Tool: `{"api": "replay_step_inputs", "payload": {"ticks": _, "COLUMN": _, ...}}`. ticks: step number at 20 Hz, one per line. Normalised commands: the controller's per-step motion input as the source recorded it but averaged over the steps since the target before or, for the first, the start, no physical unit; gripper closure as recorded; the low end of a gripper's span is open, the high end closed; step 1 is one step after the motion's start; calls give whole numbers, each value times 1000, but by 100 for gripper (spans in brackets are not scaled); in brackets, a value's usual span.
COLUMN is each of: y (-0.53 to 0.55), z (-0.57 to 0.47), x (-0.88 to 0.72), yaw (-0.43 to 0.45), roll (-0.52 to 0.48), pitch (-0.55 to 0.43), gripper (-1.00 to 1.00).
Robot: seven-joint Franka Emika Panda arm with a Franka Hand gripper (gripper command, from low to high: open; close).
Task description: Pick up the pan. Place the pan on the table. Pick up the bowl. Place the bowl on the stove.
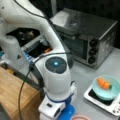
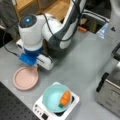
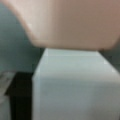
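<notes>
The pan lies flat on the grey bench near its edge at a front view's left, with the gripper low over the pan's rim, while the wrist view shows the pinkish pan body and the gripper's white finger close up. Whether the jaws are open or have hold of the pan cannot be told. The bowl sits on the stove with an orange carrot-like toy inside, and in both front views a steel toaster oven stands on the bench well apart from the pan.
</notes>
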Motion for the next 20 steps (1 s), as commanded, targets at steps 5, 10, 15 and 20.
{"api": "replay_step_inputs", "payload": {"ticks": 5, "y": -57, "z": -60, "x": -92, "yaw": 12, "roll": -34, "pitch": -153, "gripper": 100}}
{"api": "replay_step_inputs", "payload": {"ticks": 10, "y": -55, "z": -85, "x": -95, "yaw": 24, "roll": -38, "pitch": -156, "gripper": -100}}
{"api": "replay_step_inputs", "payload": {"ticks": 15, "y": -24, "z": -62, "x": -102, "yaw": 30, "roll": -24, "pitch": -145, "gripper": -100}}
{"api": "replay_step_inputs", "payload": {"ticks": 20, "y": -6, "z": -42, "x": -106, "yaw": 31, "roll": -15, "pitch": -131, "gripper": -100}}
